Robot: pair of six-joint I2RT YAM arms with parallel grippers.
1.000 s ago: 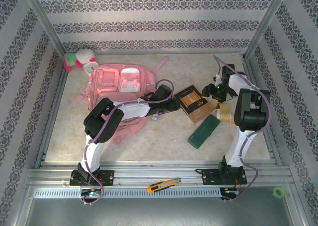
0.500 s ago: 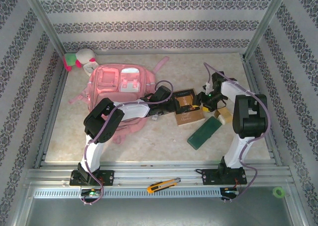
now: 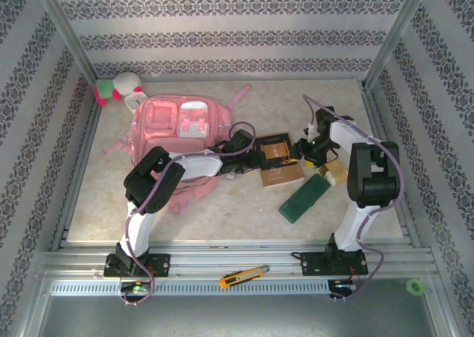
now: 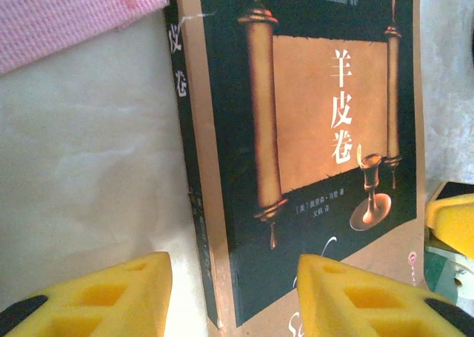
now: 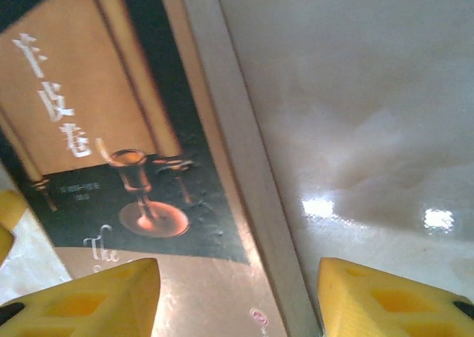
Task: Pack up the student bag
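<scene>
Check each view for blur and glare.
Top external: sharp and evenly lit, no glare. Left wrist: book title legible, yellow fingers soft-edged. Right wrist: book cover smeared, two bright glare spots on the table.

The left arm (image 3: pixel 194 163) hides the student bag's (image 3: pixel 178 121) near edge; the book's (image 4: pixel 318 129) small print seems unreadable.

The top camera looks down from high behind the arms (image 3: pixel 157 175) on the whole bench (image 3: pixel 222 204). The wrist cameras sit very near the book (image 4: pixel 311 129), facing it from opposite sides; all three views share it.
</scene>
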